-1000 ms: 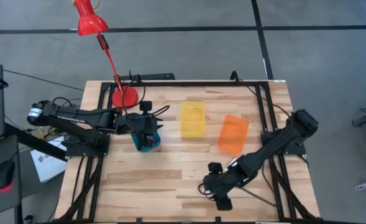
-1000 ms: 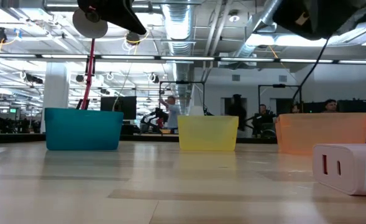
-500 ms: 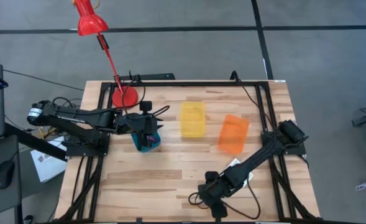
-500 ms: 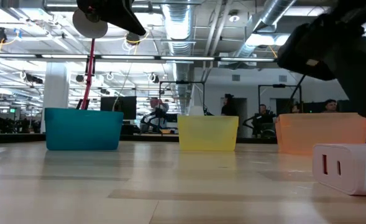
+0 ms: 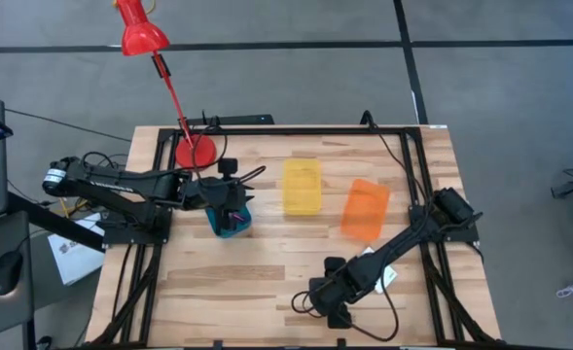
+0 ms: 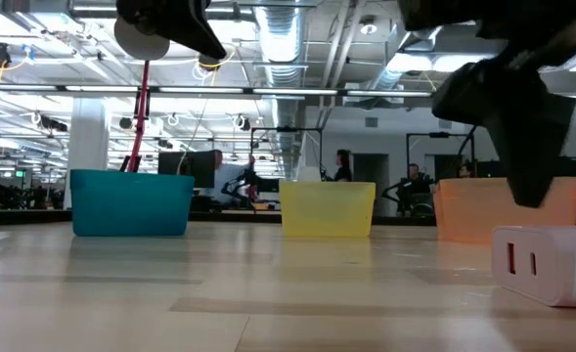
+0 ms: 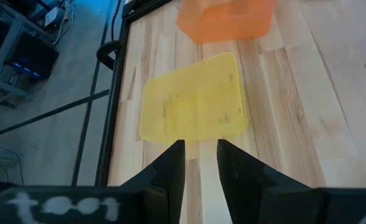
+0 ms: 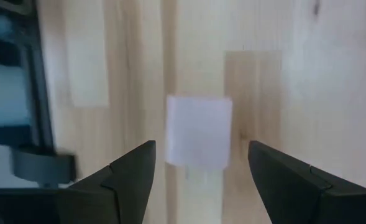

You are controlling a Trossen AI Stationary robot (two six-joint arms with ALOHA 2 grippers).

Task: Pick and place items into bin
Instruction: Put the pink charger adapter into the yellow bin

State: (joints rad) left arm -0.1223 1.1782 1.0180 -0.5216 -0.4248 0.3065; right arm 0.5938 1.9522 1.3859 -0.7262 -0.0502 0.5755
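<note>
From above, the left gripper [image 5: 232,216] hung over the blue bin [image 5: 233,224], fingers slightly parted (gripping nothing visible). Low down, a white charger [image 6: 552,264] lay on the table [image 6: 219,303]. The right gripper [image 8: 198,180] gaped over it.

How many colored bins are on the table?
3. The teal bin sits under the left gripper, the yellow bin stands mid-table, and the orange bin is beside it toward the right arm. None looks hidden.

Open-plan robotics lab: exposed ceiling ducts [image 6: 297,39], distant people [image 6: 341,166] at workstations.
</note>
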